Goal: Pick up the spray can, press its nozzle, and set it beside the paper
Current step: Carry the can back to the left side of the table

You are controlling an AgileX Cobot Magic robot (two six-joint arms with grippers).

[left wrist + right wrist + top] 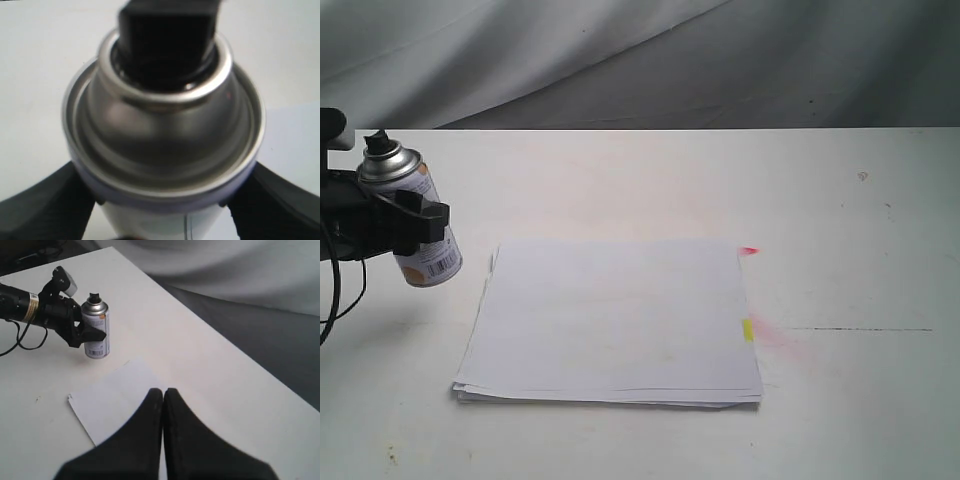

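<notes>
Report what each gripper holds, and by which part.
Left gripper clamps the spray can around the middle of its body. Right gripper is shut, holding nothing.

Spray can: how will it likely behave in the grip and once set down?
The spray can is rigid metal, so it probably won't dent in the left gripper. Its smooth rounded wall could slip or twist between the fingers. Tall and narrow, it may tip if released tilted, then roll on the table.
</notes>
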